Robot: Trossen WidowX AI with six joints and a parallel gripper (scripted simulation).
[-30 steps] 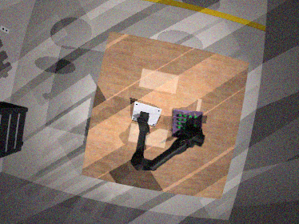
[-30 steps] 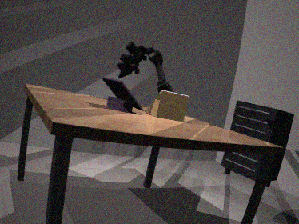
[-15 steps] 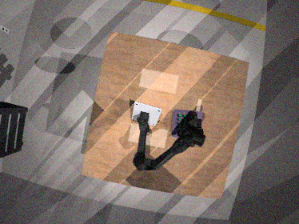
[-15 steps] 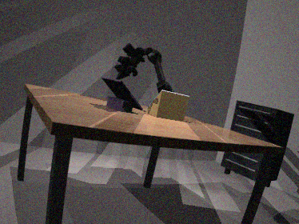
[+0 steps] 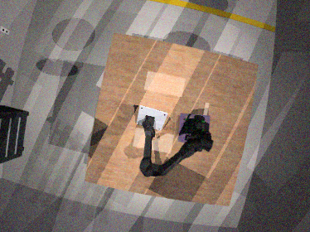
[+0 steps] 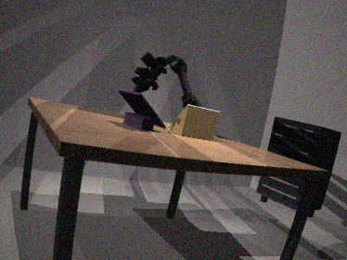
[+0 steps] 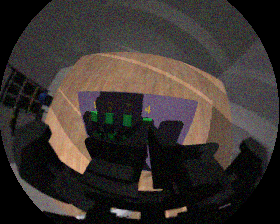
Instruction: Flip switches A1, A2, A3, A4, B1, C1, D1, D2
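From above, the arm covers nearly all of the purple panel (image 5: 182,126), so hardly any switch shows there. In the wrist view the closed hand (image 7: 148,160) hides the panel's lower rows; the green switches (image 7: 110,118) are too blurred to tell which ends stand raised, and most of the printed labels cannot be read.

Office-like room: wooden desk (image 6: 153,144), drawer cabinet (image 6: 302,167).

Purple panel (image 5: 183,129) with green switches (image 7: 109,118), black arm (image 5: 166,163), striped tan wooden table (image 5: 124,87), yellow floor line (image 5: 174,2)
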